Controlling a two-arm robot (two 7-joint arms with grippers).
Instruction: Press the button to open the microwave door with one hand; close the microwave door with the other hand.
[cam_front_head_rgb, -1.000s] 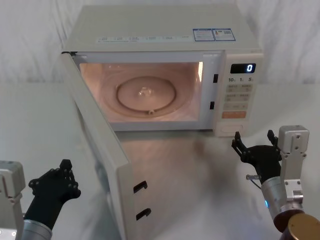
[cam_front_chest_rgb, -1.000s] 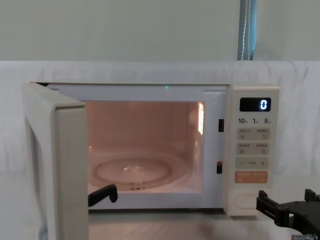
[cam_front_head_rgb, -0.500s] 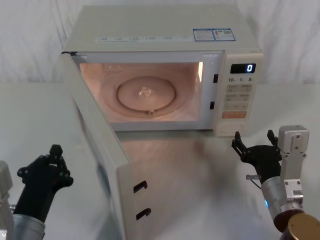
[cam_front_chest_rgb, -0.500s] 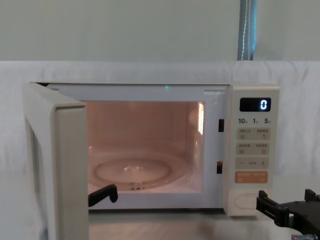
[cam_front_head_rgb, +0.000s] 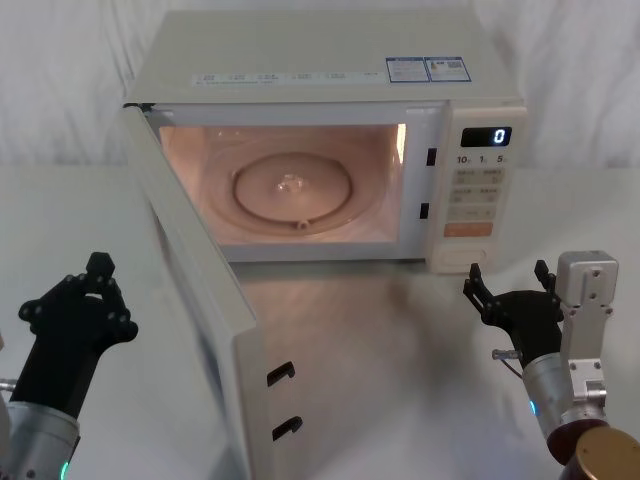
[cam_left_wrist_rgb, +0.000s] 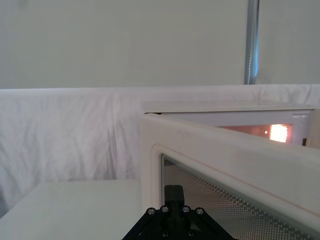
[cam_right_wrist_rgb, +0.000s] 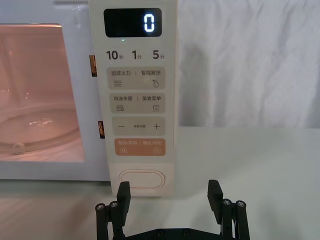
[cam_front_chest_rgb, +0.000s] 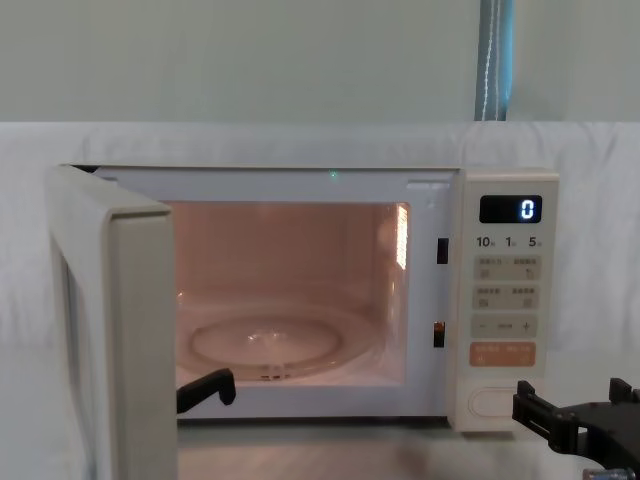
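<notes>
On the white table — my grippers first:
Right gripper (cam_front_head_rgb: 505, 290): black, toothed claws spread wide, holding nothing; it hovers low over the table just before the control panel, apart from it.
Left gripper (cam_front_head_rgb: 85, 300): black and knuckled, raised at the outer side of the open door, near it but not touching; I cannot tell how its fingers stand.
Change, left: over the last second my left gripper has risen and drawn out to the left, away from the door's free edge.
Change, right: my right gripper has not shifted; the door stands at the same angle as before.
Button (cam_right_wrist_rgb: 142, 179): wide cream pill shape, blank, ringed by a thin groove, at the foot of the panel — straight ahead of my right claws.
Control panel (cam_front_head_rgb: 480, 195): narrow cream strip, smooth; dark display showing a lit "0", small beige keys, one orange rectangular key above the button.
Microwave door (cam_front_head_rgb: 195, 290): thick cream panel with rounded corners, hinged at the left, swung far open toward me; two dark latch hooks stand out from its free edge; its window shows a fine dotted mesh in my left wrist view.
Cavity (cam_front_head_rgb: 290, 185): lit warm pink, smooth walls; a round clear glass turntable (cam_front_head_rgb: 293, 188) lies flat on its floor.
Table (cam_front_head_rgb: 400, 350): white, matte.
</notes>
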